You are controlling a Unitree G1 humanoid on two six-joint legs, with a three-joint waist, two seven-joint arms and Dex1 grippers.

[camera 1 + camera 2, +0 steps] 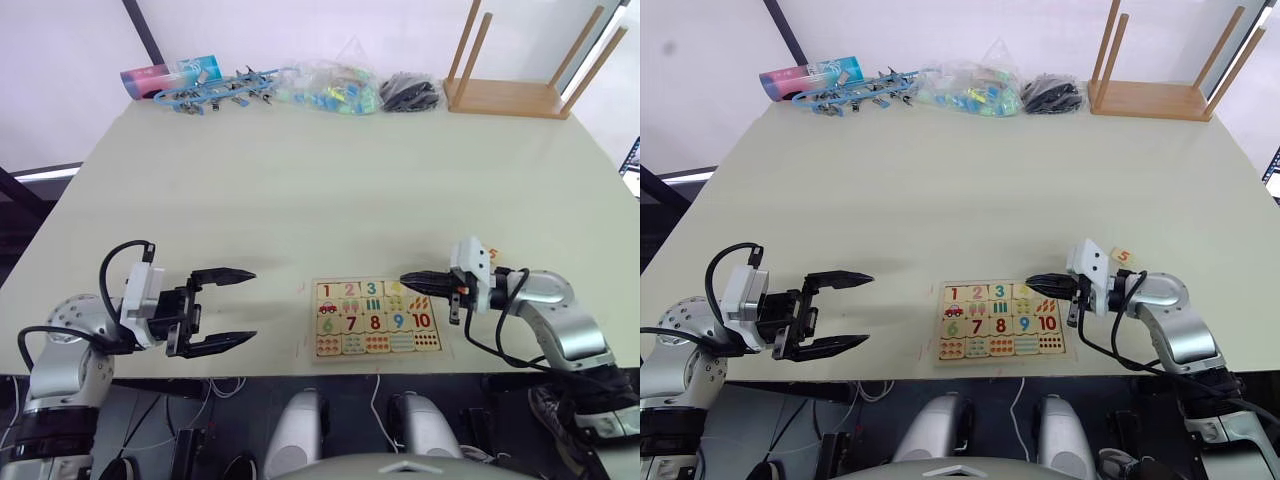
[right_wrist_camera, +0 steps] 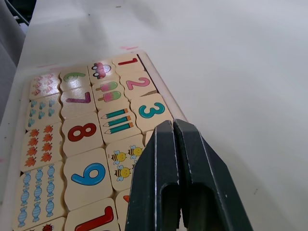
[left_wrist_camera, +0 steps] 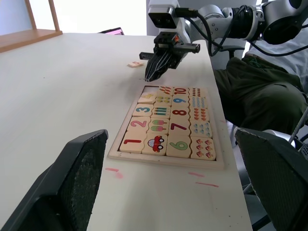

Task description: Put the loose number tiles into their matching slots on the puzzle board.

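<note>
Puzzle board (image 1: pixel 376 319) flat at near table (image 1: pixel 330 190) edge, between both arms.
Left gripper (image 1: pixel 222 310) spread wide, well left of board; right gripper (image 1: pixel 1038 283) pressed together, tip over board's top-right corner; orange 5 tile (image 1: pixel 1123 257) loose, right of board.
</note>
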